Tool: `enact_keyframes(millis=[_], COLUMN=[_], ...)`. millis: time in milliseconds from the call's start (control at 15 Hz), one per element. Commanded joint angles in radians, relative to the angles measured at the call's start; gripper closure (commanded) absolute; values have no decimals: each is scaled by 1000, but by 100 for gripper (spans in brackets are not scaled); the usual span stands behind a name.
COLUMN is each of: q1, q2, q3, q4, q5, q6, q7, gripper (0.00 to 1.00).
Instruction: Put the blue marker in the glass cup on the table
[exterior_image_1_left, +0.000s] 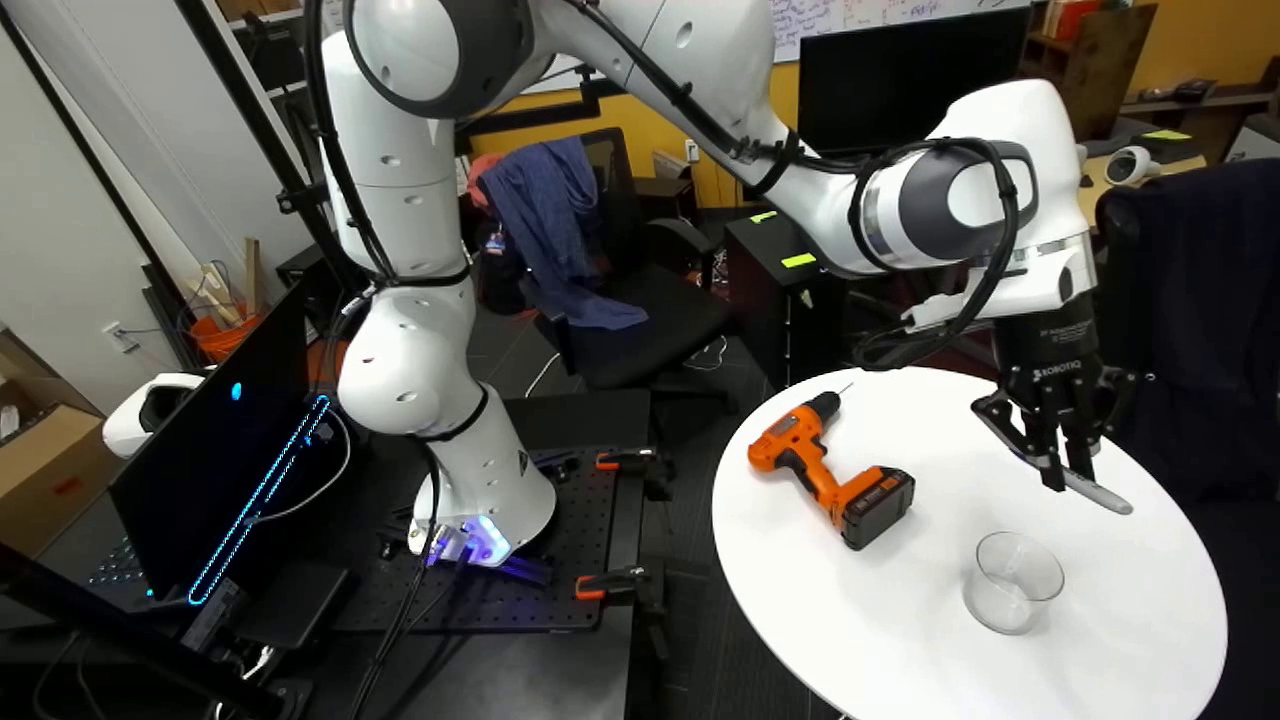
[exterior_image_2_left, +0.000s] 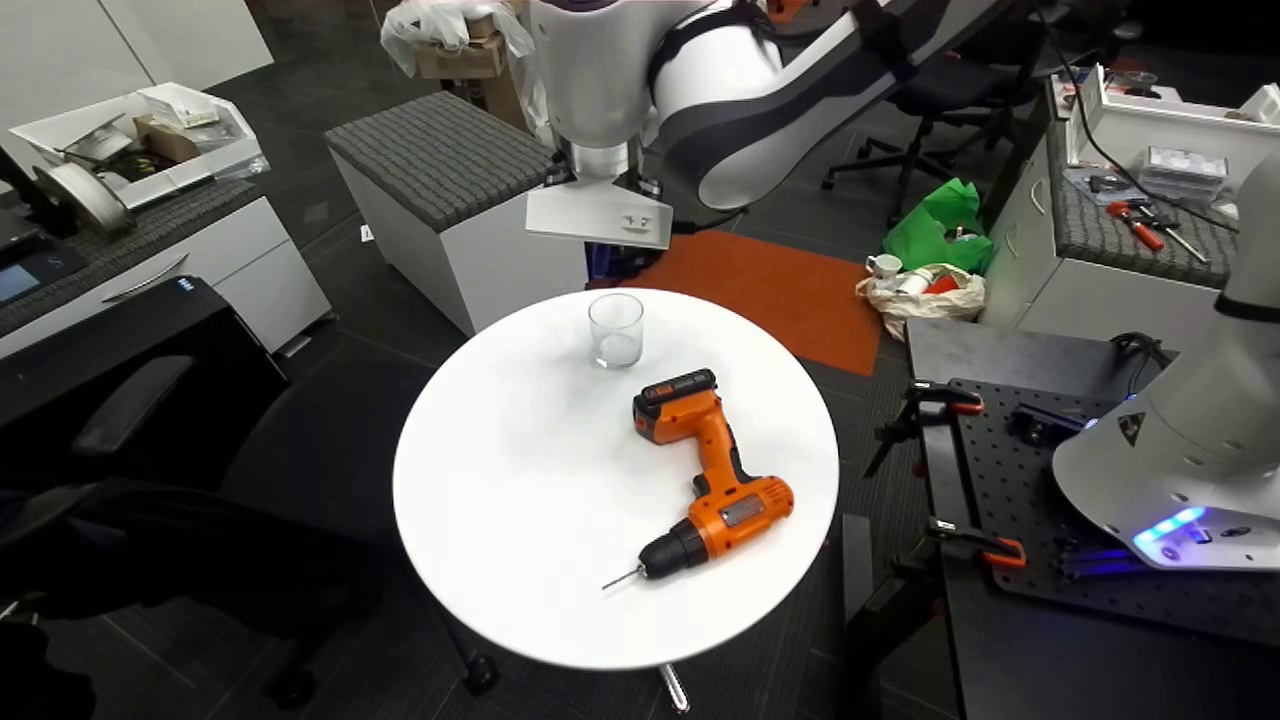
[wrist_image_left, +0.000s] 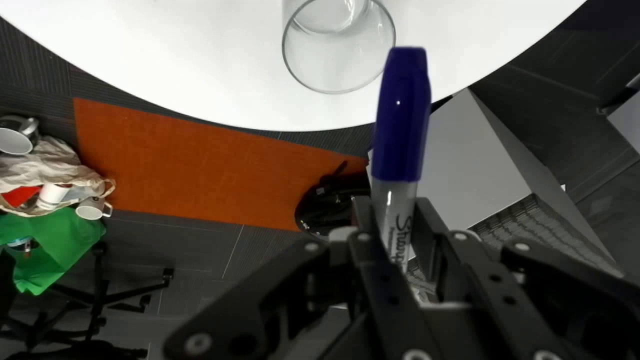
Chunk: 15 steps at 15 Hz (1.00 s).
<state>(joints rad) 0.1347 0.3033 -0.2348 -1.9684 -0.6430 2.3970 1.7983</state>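
Observation:
The blue marker has a dark blue cap and a grey labelled body; it shows in the wrist view (wrist_image_left: 401, 117). My gripper (wrist_image_left: 395, 220) is shut on its body, and the cap sticks out past the fingertips. In an exterior view, the gripper (exterior_image_1_left: 1068, 470) holds the marker (exterior_image_1_left: 1100, 494) tilted, close to level, above the table; only its grey end shows clearly. The clear glass cup stands upright on the white round table in both exterior views (exterior_image_1_left: 1010, 590) (exterior_image_2_left: 616, 332). In the wrist view, the cap tip overlaps the right rim of the cup (wrist_image_left: 335, 57).
An orange drill with a black battery lies on the table in both exterior views (exterior_image_1_left: 815, 465) (exterior_image_2_left: 715, 450). The round table edge (exterior_image_2_left: 500, 470) lies close beyond the cup. A grey cabinet (exterior_image_2_left: 440, 170) stands beyond the table. A dark chair (exterior_image_1_left: 1190, 330) stands behind the gripper.

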Motion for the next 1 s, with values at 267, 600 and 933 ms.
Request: enact_keyframes(millis=[267, 600, 933], q1=[-21, -28, -38], q2=[25, 57, 91], q3=[11, 24, 32], q4=[-8, -11, -5], q5=[-162, -220, -238], q6=[-49, -93, -135], q7=[181, 244, 270], gripper=[94, 94, 94])
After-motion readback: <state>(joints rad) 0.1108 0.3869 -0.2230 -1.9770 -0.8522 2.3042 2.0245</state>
